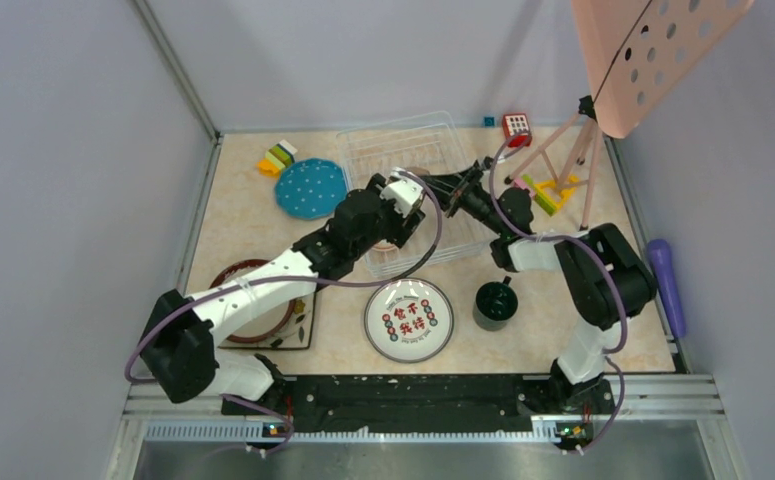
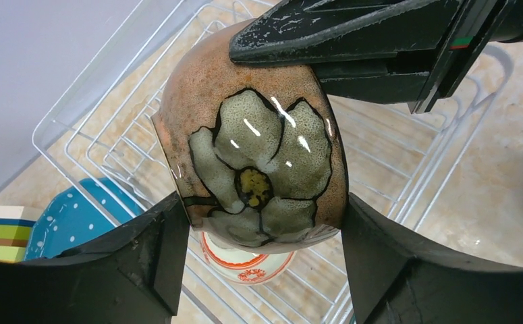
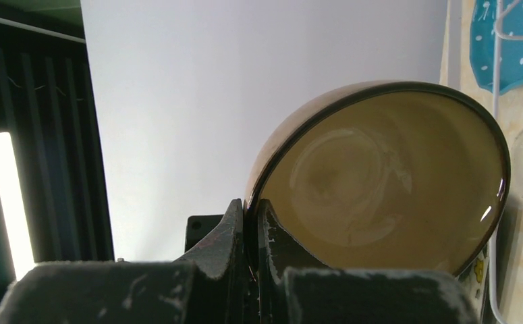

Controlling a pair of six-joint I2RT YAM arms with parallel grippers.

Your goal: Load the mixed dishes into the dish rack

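Beige tabletop (image 1: 253,215) lies under the dish rack (image 2: 407,155), and the brown bowl (image 2: 258,142) hangs tilted above it. The right gripper (image 3: 252,209) pinches its rim. The left gripper (image 2: 262,206) straddles its sides, contact unclear. Glazed ceramic: stiff, slick, probably breakable. The rim seems the safest hold.

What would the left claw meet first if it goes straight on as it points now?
The left claw would meet the brown bowl first: it sits between the fingers, straight ahead. The orange-white bowl lies beyond, depth unclear.

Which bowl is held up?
The glossy brown flower-painted bowl, pinched at its rim by the right tool; the orange-and-white bowl sits in the white wire rack.
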